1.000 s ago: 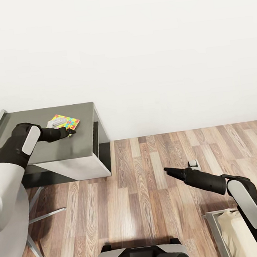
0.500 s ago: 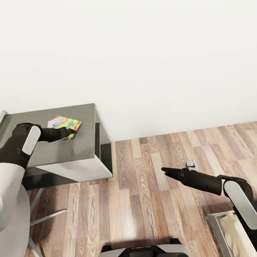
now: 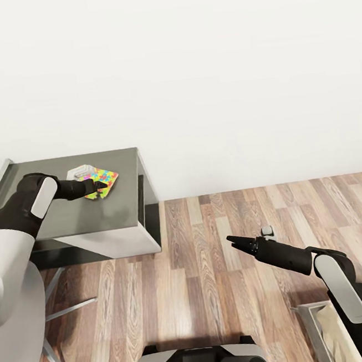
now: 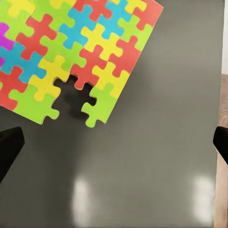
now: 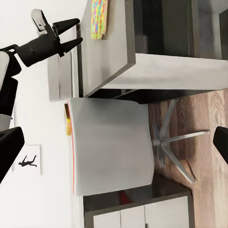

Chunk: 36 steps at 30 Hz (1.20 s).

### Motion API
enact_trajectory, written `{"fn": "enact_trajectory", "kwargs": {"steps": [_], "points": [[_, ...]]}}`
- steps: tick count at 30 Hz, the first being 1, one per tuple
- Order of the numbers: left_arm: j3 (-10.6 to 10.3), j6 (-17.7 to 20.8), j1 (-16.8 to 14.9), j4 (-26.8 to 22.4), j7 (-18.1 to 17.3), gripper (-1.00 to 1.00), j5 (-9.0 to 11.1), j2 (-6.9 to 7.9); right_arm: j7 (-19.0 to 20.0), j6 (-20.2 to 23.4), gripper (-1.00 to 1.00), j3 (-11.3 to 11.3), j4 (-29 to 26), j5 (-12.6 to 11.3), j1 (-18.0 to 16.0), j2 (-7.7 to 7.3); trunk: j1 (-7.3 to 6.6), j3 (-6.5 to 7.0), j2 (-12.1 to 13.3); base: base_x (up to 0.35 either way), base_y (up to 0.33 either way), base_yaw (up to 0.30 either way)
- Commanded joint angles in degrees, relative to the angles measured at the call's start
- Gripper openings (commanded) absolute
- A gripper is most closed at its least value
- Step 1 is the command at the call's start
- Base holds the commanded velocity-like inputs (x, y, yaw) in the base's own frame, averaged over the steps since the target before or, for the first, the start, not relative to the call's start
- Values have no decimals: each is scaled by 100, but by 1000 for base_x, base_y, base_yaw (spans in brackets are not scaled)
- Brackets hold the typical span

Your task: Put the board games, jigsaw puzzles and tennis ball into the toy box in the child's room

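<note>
A multicoloured jigsaw puzzle (image 3: pixel 106 181) lies flat on the dark grey table (image 3: pixel 67 215), near its right end by the wall. My left gripper (image 3: pixel 99 185) hovers open at the puzzle's near-left corner. In the left wrist view the jigsaw puzzle (image 4: pixel 71 47) has a one-piece gap at its edge. It lies ahead of the left gripper (image 4: pixel 114 145), whose fingertips are spread wide over bare table (image 4: pixel 156 161). My right gripper (image 3: pixel 233 241) hangs open over the wood floor, well right of the table. The toy box, board games and tennis ball are out of view.
A white chair (image 5: pixel 111 147) on a star base (image 3: pixel 60 308) is tucked under the table's front. A beige mattress in a grey frame (image 3: pixel 324 327) sits at the lower right. The white wall runs behind the table, and wood floor (image 3: pixel 203 290) spreads between table and frame.
The whole view has shifted a little. On the table the puzzle still lies where it did. The right gripper has edged forward and left.
</note>
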Motion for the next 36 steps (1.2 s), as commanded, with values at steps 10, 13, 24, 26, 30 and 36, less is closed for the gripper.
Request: {"fn": "enact_trajectory", "kwargs": {"steps": [10,13,24,26,30,36], "points": [[-12,7,-5,2,-55,100,-56,7,34,26,100,1,-1,32,-4,2,3,-7,-9,67,5,0],[-12,5,-5,4,-55,100,-56,6,36,26,100,2,-1,31,-4,2,3,-7,-9,93,-6,0],[-4,-2,-5,5,-55,100,-63,12,37,26,100,2,4,37,-4,2,3,-7,-9,106,91,0],[-4,-2,-5,5,-55,100,-64,17,37,26,100,3,6,38,-4,2,3,-7,-9,48,50,0],[-3,-2,-5,5,-50,100,-79,22,37,26,100,3,4,39,-4,2,3,-7,-9,21,35,0],[-3,-14,-5,4,-47,100,-89,23,37,26,100,4,5,38,-4,2,3,-7,-9,53,150,0]]}}
